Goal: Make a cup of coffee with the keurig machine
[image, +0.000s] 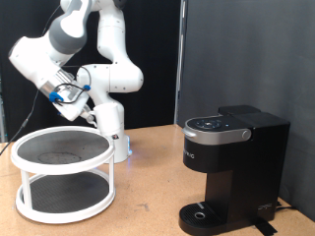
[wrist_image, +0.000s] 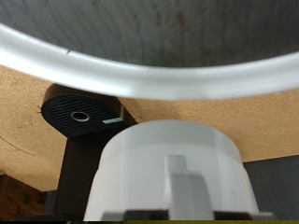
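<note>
The gripper (image: 101,126) hung at the frame's left, beside the white stand (image: 62,175), clamped on the white cup (wrist_image: 173,173). The keurig machine (image: 231,162) stood lower right, lid shut, drip tray bare. Judged step: carrying the cup there.

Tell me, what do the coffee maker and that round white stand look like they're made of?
The keurig machine looks like matte black plastic, with a shiny silver rim around its top panel. The white stand seems to be plastic: white rims and legs with solid dark shelves. The gripper hangs above it.
</note>
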